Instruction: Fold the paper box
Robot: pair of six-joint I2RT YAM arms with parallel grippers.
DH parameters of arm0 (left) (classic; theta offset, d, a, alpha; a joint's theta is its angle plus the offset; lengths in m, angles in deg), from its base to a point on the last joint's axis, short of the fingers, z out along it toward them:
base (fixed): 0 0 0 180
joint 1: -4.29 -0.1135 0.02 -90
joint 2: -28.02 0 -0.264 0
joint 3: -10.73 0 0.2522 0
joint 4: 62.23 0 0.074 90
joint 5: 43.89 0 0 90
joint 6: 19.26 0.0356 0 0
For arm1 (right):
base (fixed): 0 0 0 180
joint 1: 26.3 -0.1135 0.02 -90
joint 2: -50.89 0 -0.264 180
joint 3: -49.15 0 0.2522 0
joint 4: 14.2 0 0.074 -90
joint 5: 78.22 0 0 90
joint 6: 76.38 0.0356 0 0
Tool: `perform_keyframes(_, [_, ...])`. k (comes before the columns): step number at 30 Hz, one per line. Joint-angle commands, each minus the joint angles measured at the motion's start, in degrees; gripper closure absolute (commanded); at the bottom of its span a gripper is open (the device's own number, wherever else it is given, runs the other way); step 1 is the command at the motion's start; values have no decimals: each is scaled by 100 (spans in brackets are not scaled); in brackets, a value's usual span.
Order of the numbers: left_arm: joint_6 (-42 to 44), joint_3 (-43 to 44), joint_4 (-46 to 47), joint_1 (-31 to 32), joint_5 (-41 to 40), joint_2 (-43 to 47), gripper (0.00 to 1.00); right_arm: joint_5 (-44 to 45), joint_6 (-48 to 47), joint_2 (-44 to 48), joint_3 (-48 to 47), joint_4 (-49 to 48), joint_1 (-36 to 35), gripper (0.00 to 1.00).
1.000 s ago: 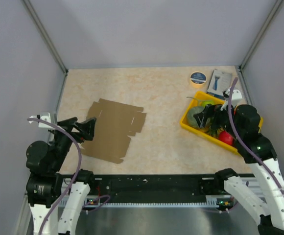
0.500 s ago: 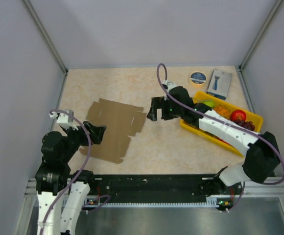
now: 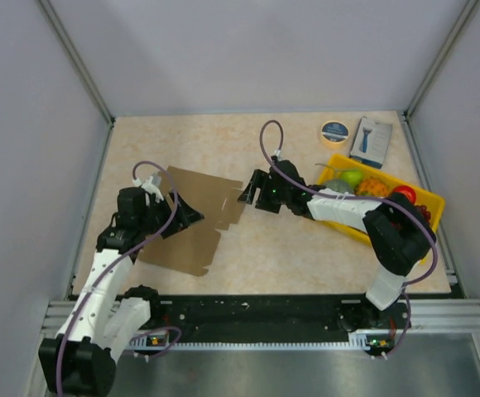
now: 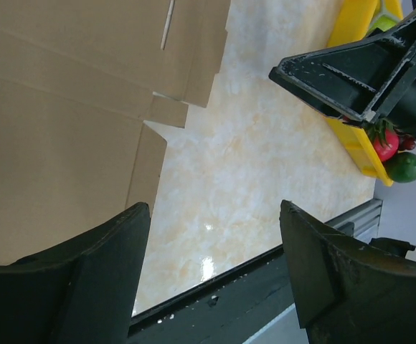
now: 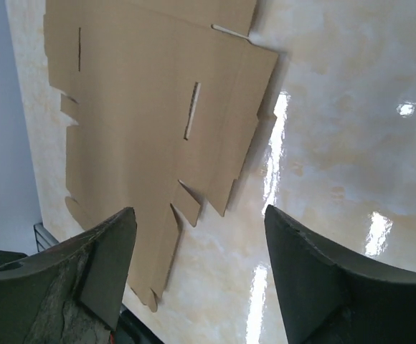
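Note:
The paper box [image 3: 199,222] lies flat on the table as a brown die-cut sheet with slits and notched flaps. My left gripper [image 3: 187,213] hovers over its left half, open and holding nothing. In the left wrist view the sheet [image 4: 64,136] fills the upper left, with the left gripper [image 4: 215,211] open over bare table beside the sheet's edge. My right gripper [image 3: 252,192] sits at the sheet's right edge, open and empty. From the right wrist the sheet [image 5: 143,107] spreads below the right gripper [image 5: 199,211].
A yellow tray [image 3: 435,203] of fruit stands at the right, under the right arm's forearm. A tape roll [image 3: 334,131] and a small blue-and-white box [image 3: 371,139] sit at the back right. Grey walls close in three sides. A metal rail [image 3: 265,314] runs along the near edge.
The right arm swung from above the yellow tray leftward to the sheet's right edge. The left arm moved rightward and down over the sheet.

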Motion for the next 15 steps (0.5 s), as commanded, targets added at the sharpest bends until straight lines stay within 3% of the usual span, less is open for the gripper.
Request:
perform_keyframes(1, [-424,-108,1030,264,-77,-216,23,76,450,-264,347,-1143,-31,30])
perform_keyframes(8, [-485,-477,1321,696,-377,117,22,-319,616,-914,751,-2311,-40,47])
perform_keyframes(12, [-468,-653,1173,722,-535,634,22,-267,660,-1055,848,-2575,-49,48])
perform_keyframes(15, [-442,-645,996,722,-667,881,21,-267,836,-1221,936,-2848,-40,54])
